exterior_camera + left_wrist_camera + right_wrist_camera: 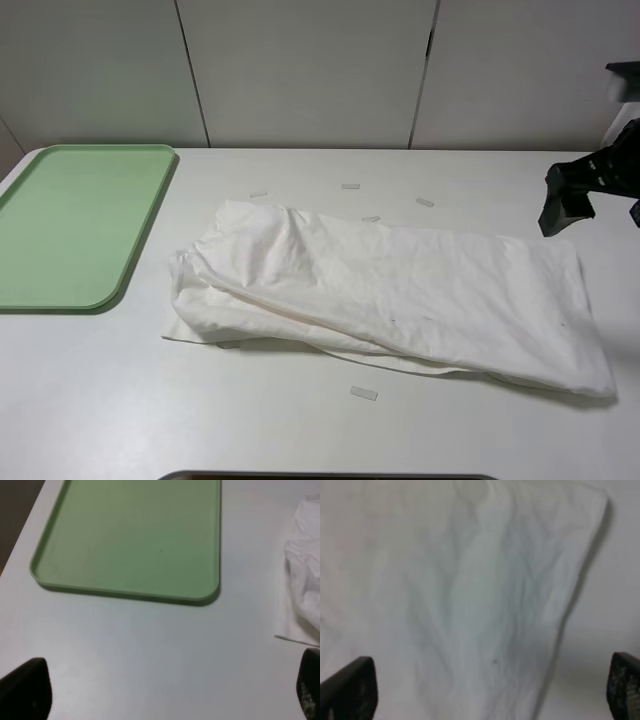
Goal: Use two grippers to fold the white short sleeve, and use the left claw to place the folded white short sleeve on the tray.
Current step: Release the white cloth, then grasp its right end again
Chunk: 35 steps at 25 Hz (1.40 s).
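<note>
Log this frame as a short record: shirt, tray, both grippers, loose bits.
shirt: white short sleeve, folded into a long wrinkled band, on the table
tray: pale green, empty, apart from shirt
left gripper: open, over bare table, holds nothing
right gripper: open, above shirt, holds nothing
loose bits: small pale tape strips around shirt

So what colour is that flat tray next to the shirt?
The tray is pale green, plain with no pattern. The exterior high view shows it best.

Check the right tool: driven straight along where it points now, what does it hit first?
Probably the white short sleeve: it fills the wrist view ahead of the open right tool. Depth to the cloth is unclear.
</note>
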### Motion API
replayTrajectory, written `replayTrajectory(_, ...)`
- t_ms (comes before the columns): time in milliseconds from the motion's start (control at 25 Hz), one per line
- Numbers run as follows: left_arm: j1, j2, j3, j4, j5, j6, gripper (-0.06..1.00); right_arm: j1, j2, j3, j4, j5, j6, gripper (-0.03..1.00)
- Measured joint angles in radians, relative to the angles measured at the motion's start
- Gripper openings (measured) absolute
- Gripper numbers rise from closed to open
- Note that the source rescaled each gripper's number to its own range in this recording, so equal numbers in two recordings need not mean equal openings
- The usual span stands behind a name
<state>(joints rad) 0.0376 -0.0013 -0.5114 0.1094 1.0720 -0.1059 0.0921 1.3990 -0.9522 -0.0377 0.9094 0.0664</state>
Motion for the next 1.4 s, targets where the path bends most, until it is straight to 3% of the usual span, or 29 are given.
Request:
replayTrajectory(160, 0.000, 0.000, 0.000, 0.000, 0.000, 0.000, 0.98, -0.012, 0.094, 0.000, -0.032, -0.016, 0.065, 1.00)
replayTrajectory(320, 0.000, 0.000, 0.000, 0.001, 0.000, 0.000, 0.98, -0.084, 0.223, 0.000, -0.026, -0.035, 0.059, 1.00)
replayTrajectory(600, 0.000, 0.000, 0.000, 0.001, 0.000, 0.000, 0.98, -0.206, 0.355, 0.000, 0.038, -0.107, -0.057, 1.00)
replayTrajectory(800, 0.000, -0.001, 0.000, 0.001, 0.000, 0.000, 0.98, -0.296, 0.440, 0.082, 0.154, -0.253, -0.187, 1.00)
replayTrajectory(960, 0.000, -0.001, 0.000, 0.001, 0.001, 0.000, 0.98, -0.314, 0.494, 0.119, 0.187, -0.321, -0.228, 1.00)
replayTrajectory(1400, 0.000, -0.006, 0.000, 0.001, 0.001, 0.000, 0.98, -0.314, 0.537, 0.105, 0.185, -0.313, -0.231, 1.00)
